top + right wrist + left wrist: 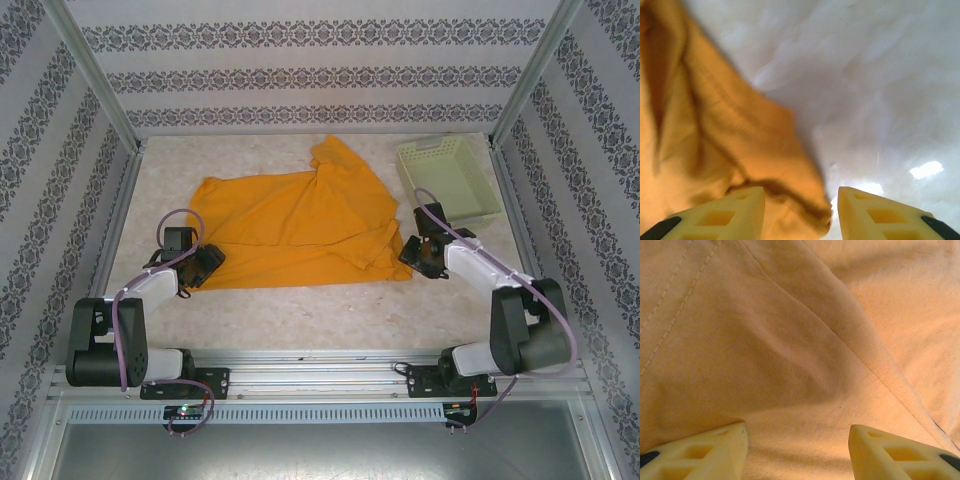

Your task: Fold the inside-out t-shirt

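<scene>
The inside-out t-shirt (290,225) lies spread on the table, orange-yellow and plain, with one sleeve pointing toward the back. My left gripper (207,264) sits at the shirt's near left corner. In the left wrist view its fingers stand apart over the cloth (805,340), with a seam running diagonally ahead of the left gripper (797,440). My right gripper (418,255) is at the shirt's near right corner. Seen from the right wrist, a folded edge of the cloth (715,140) reaches between the parted fingers of the right gripper (801,205), which are not closed on it.
A pale green slatted basket (448,178) stands at the back right, just beyond the right arm. The pale table (300,315) is bare between the shirt and the arm bases. Patterned walls with metal posts close in three sides.
</scene>
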You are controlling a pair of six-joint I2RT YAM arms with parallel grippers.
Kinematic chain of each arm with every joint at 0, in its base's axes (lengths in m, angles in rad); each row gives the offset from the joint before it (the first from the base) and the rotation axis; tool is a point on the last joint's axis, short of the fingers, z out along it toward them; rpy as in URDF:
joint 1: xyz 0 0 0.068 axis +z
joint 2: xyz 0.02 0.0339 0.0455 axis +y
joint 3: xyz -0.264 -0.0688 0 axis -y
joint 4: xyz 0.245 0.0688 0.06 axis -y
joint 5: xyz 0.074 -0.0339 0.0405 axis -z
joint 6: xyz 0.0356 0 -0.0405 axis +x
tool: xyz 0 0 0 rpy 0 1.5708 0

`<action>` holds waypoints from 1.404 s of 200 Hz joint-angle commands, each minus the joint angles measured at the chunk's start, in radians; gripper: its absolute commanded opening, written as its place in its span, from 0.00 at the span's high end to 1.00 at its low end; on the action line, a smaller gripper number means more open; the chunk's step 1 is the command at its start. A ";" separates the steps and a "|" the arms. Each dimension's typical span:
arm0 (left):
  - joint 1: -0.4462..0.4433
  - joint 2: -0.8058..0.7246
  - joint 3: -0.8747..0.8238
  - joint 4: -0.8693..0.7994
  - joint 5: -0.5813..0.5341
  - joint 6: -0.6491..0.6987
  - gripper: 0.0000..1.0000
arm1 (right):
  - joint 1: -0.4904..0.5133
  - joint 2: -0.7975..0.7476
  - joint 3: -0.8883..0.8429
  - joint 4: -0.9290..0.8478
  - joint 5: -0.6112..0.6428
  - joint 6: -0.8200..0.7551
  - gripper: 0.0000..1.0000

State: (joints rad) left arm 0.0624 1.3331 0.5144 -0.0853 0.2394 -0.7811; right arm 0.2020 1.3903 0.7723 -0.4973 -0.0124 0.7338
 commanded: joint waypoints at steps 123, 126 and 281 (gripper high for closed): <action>0.013 -0.018 -0.022 -0.066 -0.003 0.025 0.44 | 0.103 0.066 -0.053 -0.022 0.126 0.077 0.75; 0.012 -0.019 -0.021 -0.066 -0.005 0.026 0.44 | 0.101 0.064 -0.053 -0.023 0.131 0.078 0.76; 0.016 -0.055 -0.032 -0.096 -0.039 0.031 0.43 | 0.015 0.072 -0.029 -0.025 0.138 0.045 0.79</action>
State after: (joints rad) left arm 0.0624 1.3117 0.5060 -0.1043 0.2371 -0.7723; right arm 0.2535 1.4929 0.7376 -0.4831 0.0620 0.7624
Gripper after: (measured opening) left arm 0.567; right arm 0.208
